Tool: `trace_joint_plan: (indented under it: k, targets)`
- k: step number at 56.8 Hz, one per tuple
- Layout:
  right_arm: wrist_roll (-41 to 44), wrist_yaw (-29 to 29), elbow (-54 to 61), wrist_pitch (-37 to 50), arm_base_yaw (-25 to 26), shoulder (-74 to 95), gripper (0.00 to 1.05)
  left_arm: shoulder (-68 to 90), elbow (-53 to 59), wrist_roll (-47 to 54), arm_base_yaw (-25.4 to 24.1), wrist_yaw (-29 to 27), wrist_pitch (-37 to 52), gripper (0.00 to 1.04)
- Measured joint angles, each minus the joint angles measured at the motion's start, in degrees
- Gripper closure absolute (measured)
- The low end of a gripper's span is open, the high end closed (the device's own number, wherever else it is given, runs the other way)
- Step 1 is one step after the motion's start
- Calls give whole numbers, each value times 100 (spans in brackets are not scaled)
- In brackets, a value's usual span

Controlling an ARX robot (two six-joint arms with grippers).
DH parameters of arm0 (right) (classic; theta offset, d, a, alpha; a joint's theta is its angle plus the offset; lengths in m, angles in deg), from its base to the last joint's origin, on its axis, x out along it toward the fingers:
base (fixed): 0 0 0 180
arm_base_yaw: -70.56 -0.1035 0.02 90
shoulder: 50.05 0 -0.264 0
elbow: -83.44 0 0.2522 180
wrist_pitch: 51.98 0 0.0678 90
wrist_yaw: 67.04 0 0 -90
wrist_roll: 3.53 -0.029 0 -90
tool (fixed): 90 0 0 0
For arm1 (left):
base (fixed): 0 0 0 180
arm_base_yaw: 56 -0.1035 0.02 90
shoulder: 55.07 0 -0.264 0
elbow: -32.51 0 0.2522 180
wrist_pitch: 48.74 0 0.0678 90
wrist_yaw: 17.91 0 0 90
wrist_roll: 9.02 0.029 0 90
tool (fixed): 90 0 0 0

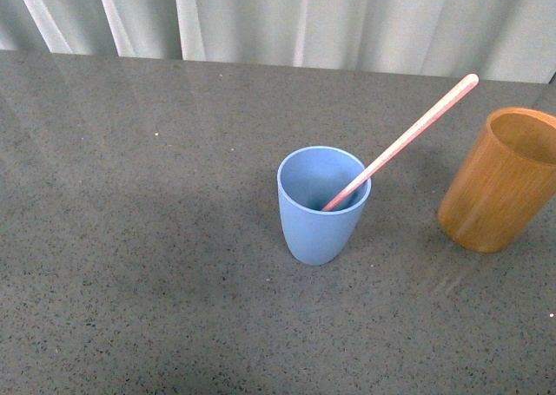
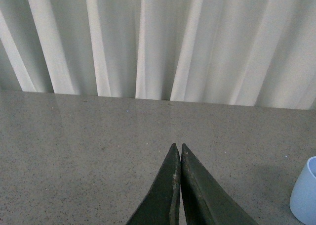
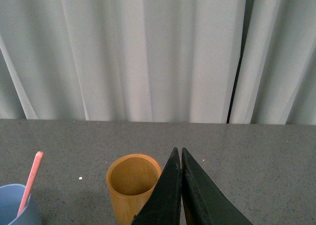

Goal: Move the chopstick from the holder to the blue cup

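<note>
A light blue cup [image 1: 321, 206] stands upright in the middle of the grey table. One pink chopstick [image 1: 408, 138] leans in it, its pale end up and to the right. The orange-brown wooden holder [image 1: 501, 181] stands to the cup's right and looks empty inside. Neither arm shows in the front view. My left gripper [image 2: 177, 146] is shut and empty above bare table, with the cup's edge [image 2: 305, 190] off to one side. My right gripper [image 3: 177, 150] is shut and empty, just beside the holder [image 3: 132, 184]; the cup [image 3: 15, 205] and chopstick [image 3: 30, 181] show to the left of it.
The grey speckled table [image 1: 139, 239] runs back to a white curtain [image 1: 347, 17] along its far edge. The holder stands close to the right border of the front view.
</note>
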Motion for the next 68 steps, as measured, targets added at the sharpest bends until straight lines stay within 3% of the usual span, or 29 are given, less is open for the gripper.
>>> trace_joint_plan:
  k: [32, 37, 58, 63, 68]
  targets:
    - [0, 0, 0, -1180, 0, -1187, 104, 0, 0, 0, 0, 2, 0, 101]
    - [0, 0, 0, -2092, 2, -1939, 104, 0, 0, 0, 0, -2, 0, 101]
    - [0, 0, 0, -2124, 0, -2096, 104, -9, 0, 2, 0, 0, 0, 101]
    - [2, 2, 0, -2127, 0, -2096, 82, -9, 0, 0, 0, 2, 0, 81]
    - [2, 2, 0, -2127, 0, -2096, 68, -9, 0, 0, 0, 0, 0, 65]
